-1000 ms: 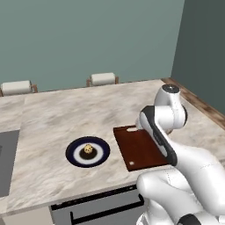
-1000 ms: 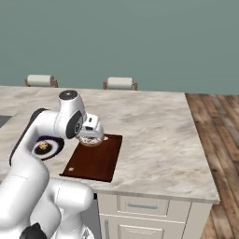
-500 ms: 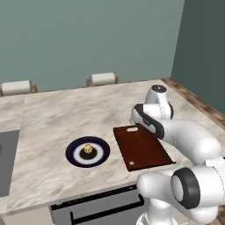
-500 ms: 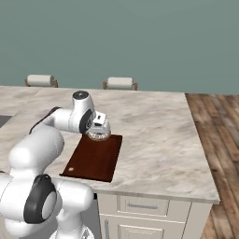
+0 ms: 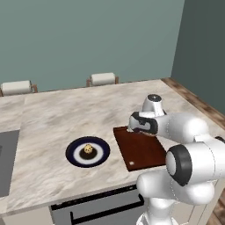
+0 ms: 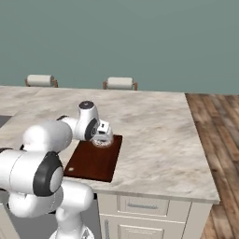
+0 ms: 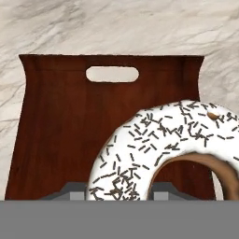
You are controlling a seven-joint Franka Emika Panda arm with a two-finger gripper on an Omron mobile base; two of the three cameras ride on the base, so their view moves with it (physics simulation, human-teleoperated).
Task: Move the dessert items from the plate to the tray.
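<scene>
While the pincer (image 6: 103, 139) held a white-iced doughnut (image 7: 172, 144) just over the tray (image 5: 143, 148), the cookie (image 5: 88, 149) sat on the plate (image 5: 99, 154); next, probably, came lowering and releasing.

Even, soft rendered light, faint shadows, no glare; base views slightly coarse, hand view sharp.

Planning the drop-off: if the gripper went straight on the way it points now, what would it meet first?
Probably the tray: the gripper, shut on the donut, points down at its surface.
</scene>
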